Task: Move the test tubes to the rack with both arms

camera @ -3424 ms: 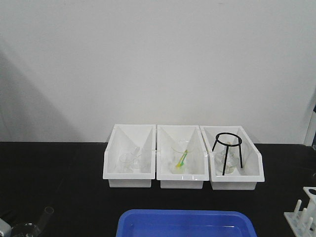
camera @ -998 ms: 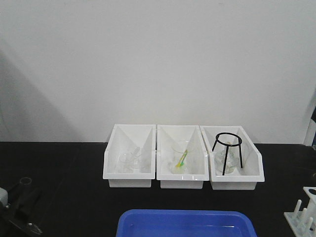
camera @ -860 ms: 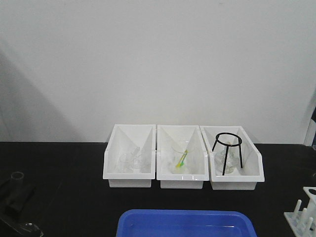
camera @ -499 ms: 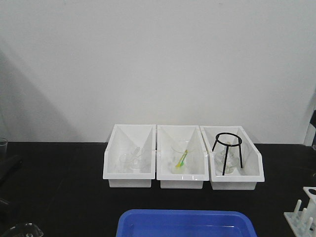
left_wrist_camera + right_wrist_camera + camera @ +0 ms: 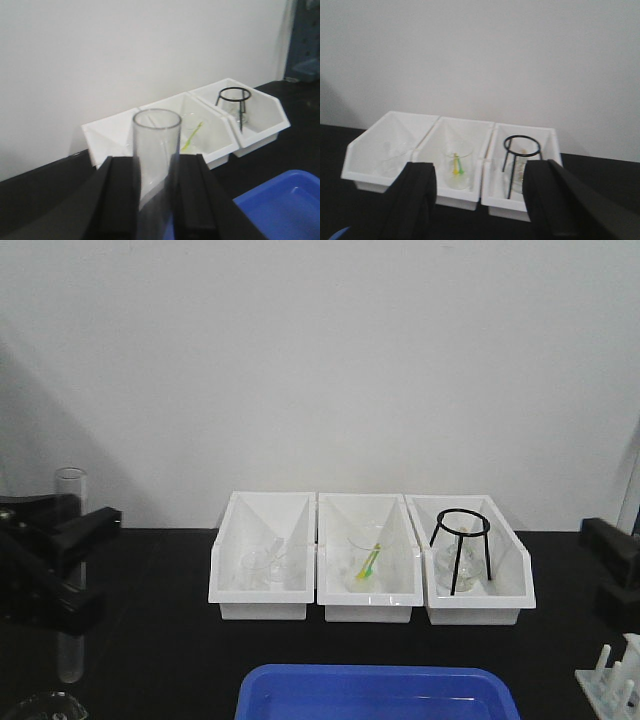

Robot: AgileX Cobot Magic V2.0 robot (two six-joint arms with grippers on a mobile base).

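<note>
White wall behind upright clear tube

Clear glass test tube; glossy white plastic bins.

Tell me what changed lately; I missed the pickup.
The left gripper rose from the front view's bottom-left corner, carrying the test tube upright, shut on it. The right gripper entered at the right edge, open and empty. The white bins, blue tray and rack stayed put.
</note>
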